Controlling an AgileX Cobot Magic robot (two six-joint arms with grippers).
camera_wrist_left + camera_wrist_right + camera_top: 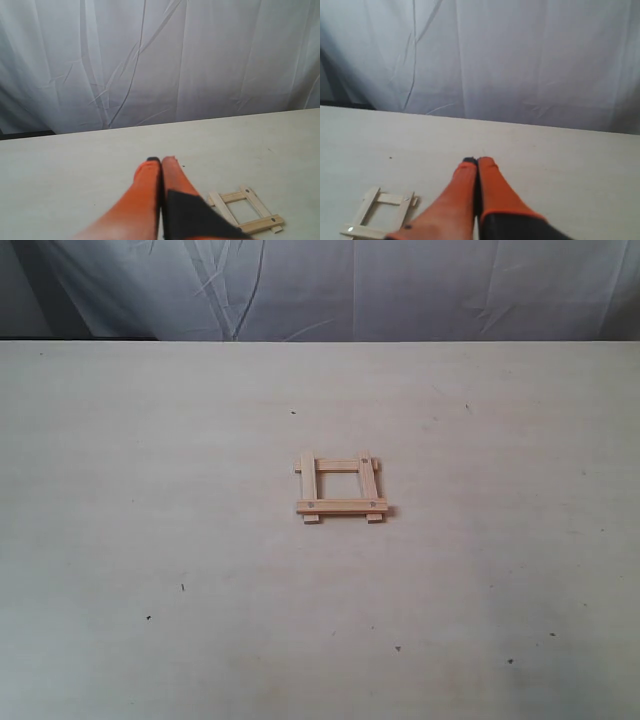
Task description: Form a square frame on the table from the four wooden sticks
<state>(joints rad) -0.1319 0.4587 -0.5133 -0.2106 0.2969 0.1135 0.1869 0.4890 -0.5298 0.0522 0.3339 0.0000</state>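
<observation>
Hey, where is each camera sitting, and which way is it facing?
Exterior: raised above the table, looking down at the square frame with the cloth backdrop behind; no arm shows.
Left wrist: low over the table, facing the backdrop past the shut left gripper.
Right wrist: likewise, past the shut right gripper.
Shared: all three show the frame.

Pale matt wooden square frame (341,488) on a faintly grained table (150,490); wrinkled cloth backdrop (400,285).
</observation>
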